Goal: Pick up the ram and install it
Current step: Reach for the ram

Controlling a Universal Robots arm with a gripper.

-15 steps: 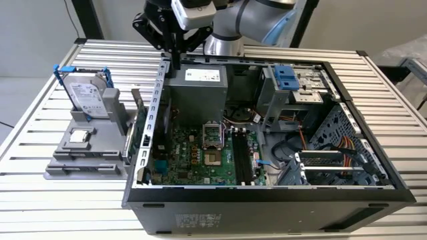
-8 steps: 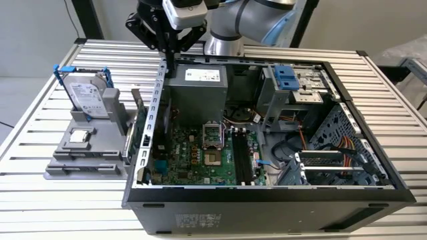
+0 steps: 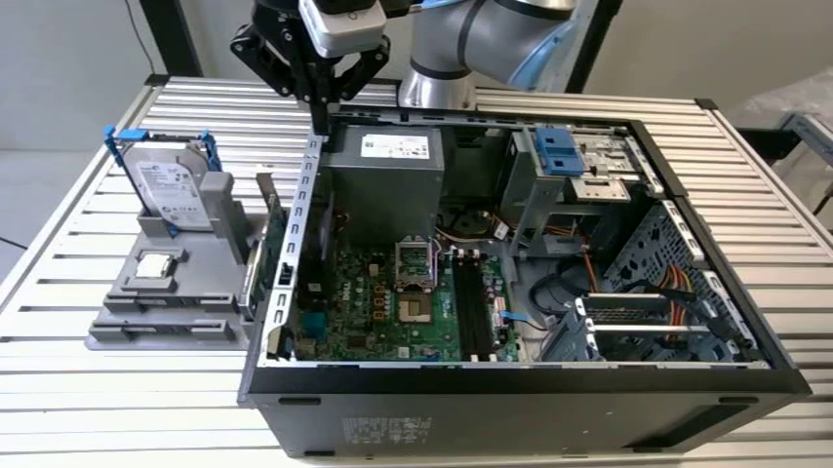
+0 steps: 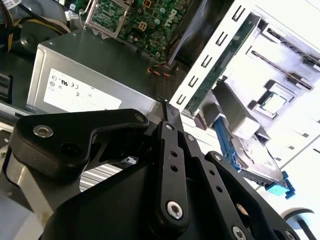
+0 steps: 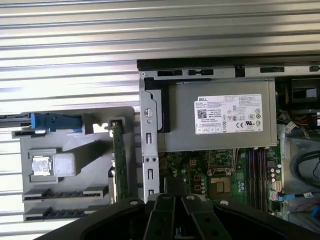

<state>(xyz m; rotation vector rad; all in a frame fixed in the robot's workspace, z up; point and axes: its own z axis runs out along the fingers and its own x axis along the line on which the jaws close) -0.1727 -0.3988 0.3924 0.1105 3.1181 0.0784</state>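
Observation:
The ram (image 3: 268, 207) sits in the long low slots at the front of the grey holder (image 3: 170, 314), beside the open computer case; it also shows in both wrist views (image 5: 118, 159) (image 4: 224, 62). My gripper (image 3: 319, 121) hangs above the case's back corner, over the power supply (image 3: 386, 175), higher than the ram and farther back than it. Its fingers are shut together with nothing between them, as the second wrist view (image 4: 169, 109) shows too. The black memory slots (image 3: 475, 304) lie on the motherboard inside the case.
A hard drive (image 3: 174, 187) in a blue frame stands at the back of the holder, with a square silver processor chip (image 3: 156, 264) in front of it. The case holds a drive cage (image 3: 579, 166), cables (image 3: 677, 283) and the processor socket (image 3: 414, 265). All rests on a slatted metal table (image 3: 117, 400).

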